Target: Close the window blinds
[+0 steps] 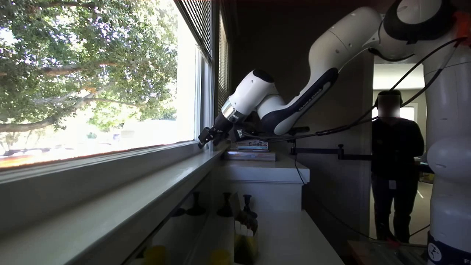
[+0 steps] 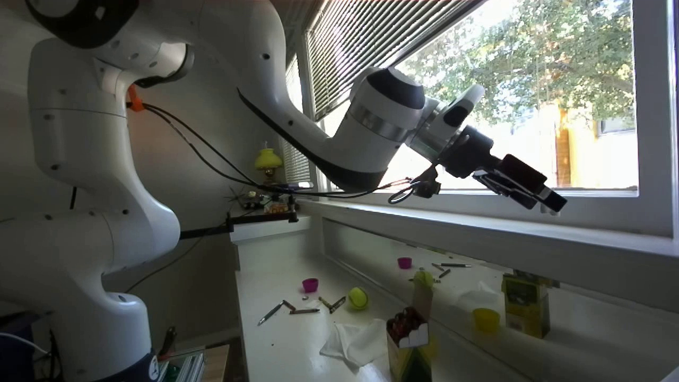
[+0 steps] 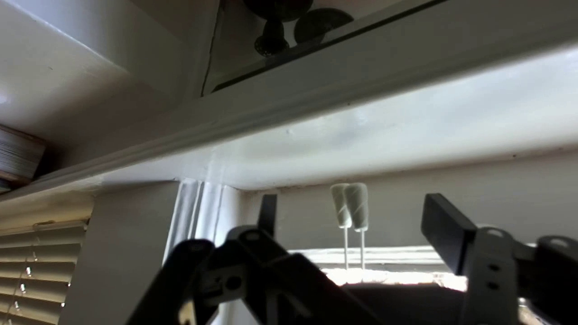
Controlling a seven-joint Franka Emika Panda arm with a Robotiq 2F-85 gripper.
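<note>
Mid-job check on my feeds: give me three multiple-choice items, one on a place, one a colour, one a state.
1. Wrist view: where are the cord pulls, against the fingers of the pincer?
A) left of both
B) between them
C) right of both

2. Main colour of the lamp?
A) red
B) blue
C) yellow

3. State of the wide blinds?
A) partway down
B) fully lowered
C) out of sight

1 B: one finger shows on either side of them.
2 C: its yellow shows in an exterior view.
3 A: bare glass shows below them in both exterior views.
</note>
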